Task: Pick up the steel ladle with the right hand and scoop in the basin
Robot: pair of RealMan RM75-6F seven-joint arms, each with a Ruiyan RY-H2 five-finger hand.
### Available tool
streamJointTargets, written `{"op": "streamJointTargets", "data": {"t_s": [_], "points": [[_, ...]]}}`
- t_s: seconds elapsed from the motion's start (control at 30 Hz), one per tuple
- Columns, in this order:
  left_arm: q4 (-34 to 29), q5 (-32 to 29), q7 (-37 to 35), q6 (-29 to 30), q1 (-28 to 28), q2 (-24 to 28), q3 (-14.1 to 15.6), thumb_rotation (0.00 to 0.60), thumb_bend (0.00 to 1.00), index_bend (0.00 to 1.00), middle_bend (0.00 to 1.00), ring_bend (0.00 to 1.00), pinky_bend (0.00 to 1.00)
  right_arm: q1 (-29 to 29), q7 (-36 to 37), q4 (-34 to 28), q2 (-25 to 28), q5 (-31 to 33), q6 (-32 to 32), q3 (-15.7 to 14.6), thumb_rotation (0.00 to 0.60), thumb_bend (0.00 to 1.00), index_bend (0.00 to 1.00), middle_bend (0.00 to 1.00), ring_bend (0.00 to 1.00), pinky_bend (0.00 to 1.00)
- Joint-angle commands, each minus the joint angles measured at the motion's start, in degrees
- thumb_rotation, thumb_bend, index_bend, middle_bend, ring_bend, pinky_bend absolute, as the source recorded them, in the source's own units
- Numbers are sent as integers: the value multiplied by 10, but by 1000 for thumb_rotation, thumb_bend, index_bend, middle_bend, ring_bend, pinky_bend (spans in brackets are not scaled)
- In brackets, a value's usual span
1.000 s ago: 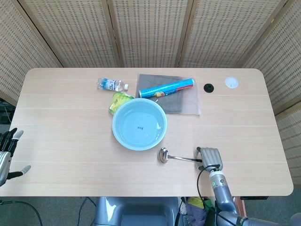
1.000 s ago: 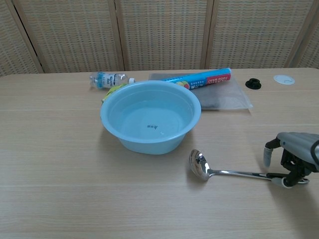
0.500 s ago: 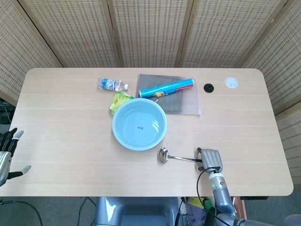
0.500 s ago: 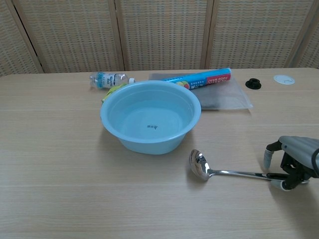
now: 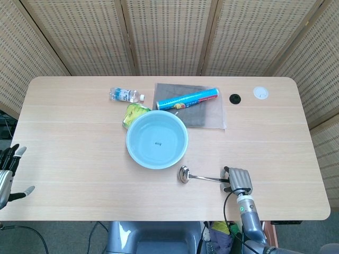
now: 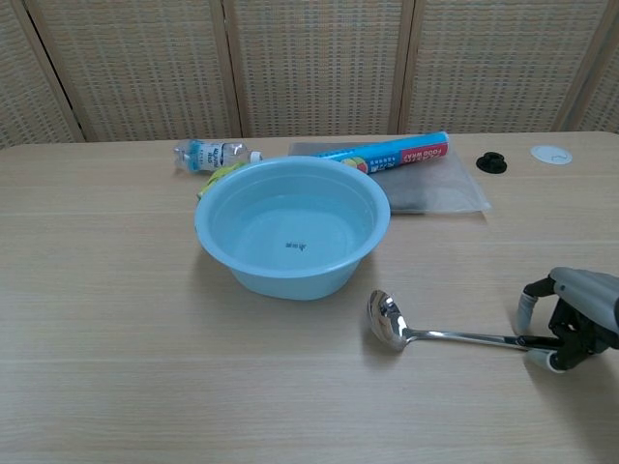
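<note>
The steel ladle (image 5: 201, 177) (image 6: 440, 335) lies flat on the table, its bowl toward the light blue basin (image 5: 139, 153) (image 6: 290, 280) and its handle pointing right. My right hand (image 5: 238, 180) (image 6: 573, 314) sits low over the handle's far end, near the table's front edge. Its fingers (image 6: 528, 307) curl down on one side of the handle and the thumb lies on the other; a small gap still shows. The basin stands upright at mid-table with clear water in it. My left hand (image 5: 8, 174) hangs off the table's left edge, fingers spread, holding nothing.
Behind the basin lie a small plastic bottle (image 5: 126, 95) (image 6: 211, 154), a yellow-green packet (image 5: 135, 112), and a blue wrap roll (image 5: 188, 99) (image 6: 392, 153) on a grey mat (image 5: 204, 116). A black grommet (image 5: 234, 98) and a white disc (image 5: 260, 93) sit far right.
My right hand has sunk slightly toward the table, its fingers curling closer round the handle's end. The ladle has not moved.
</note>
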Motion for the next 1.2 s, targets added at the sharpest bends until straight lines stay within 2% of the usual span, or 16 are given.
{"op": "streamJointTargets", "data": {"t_s": [0.03, 0.27, 0.43, 0.67, 0.9, 1.07, 1.2], "points": [[0, 0, 0, 0, 0, 0, 0, 600, 0, 0, 0, 0, 0, -4, 8, 7, -4, -10, 1, -6, 600, 313, 465, 957, 963, 1000], [0, 0, 1, 0, 0, -1, 0, 600, 0, 0, 0, 0, 0, -12, 31, 43, -22, -53, 15, -20, 600, 313, 465, 957, 963, 1000], [0, -1, 0, -1, 0, 0, 0, 600, 0, 0, 0, 0, 0, -14, 36, 58, -28, -58, 7, -21, 600, 313, 474, 957, 963, 1000], [0, -1, -1, -2, -1, 0, 0, 600, 0, 0, 0, 0, 0, -15, 36, 60, -26, -59, -3, -19, 600, 340, 538, 957, 963, 1000], [0, -1, -1, -2, -1, 0, 0, 600, 0, 0, 0, 0, 0, -16, 38, 54, -21, -64, -6, -15, 600, 505, 702, 961, 963, 1000], [0, -2, -3, -3, -1, 1, 0, 600, 0, 0, 0, 0, 0, -16, 75, 47, -10, -88, -4, -10, 600, 712, 735, 972, 963, 1000], [0, -2, -5, -3, -1, 2, 0, 600, 0, 0, 0, 0, 0, -16, 106, 34, 8, -106, -4, -5, 600, 786, 748, 974, 963, 1000]]}}
